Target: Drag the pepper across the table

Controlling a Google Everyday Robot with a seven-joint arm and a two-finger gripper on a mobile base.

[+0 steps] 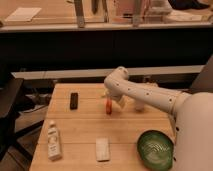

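Counter (pixel 82 125): pale wood planks filling the lower frame. White arm (pixel 150 96) reaches in from the right. Its end effector (pixel 113 99) hangs at frame centre, directly above the pepper (pixel 108 107); it is open, not gripping. The pepper, small and red-orange, lies near the counter's middle. It is judged light, smooth and slightly yielding, likely to slide easily, and best held at mid-body, across its width.

Table (pixel 85 125) — pepper (pixel 108 107) at gripper (pixel 112 101), bar (pixel 74 100), bottle (pixel 53 142), bowl (pixel 155 148)
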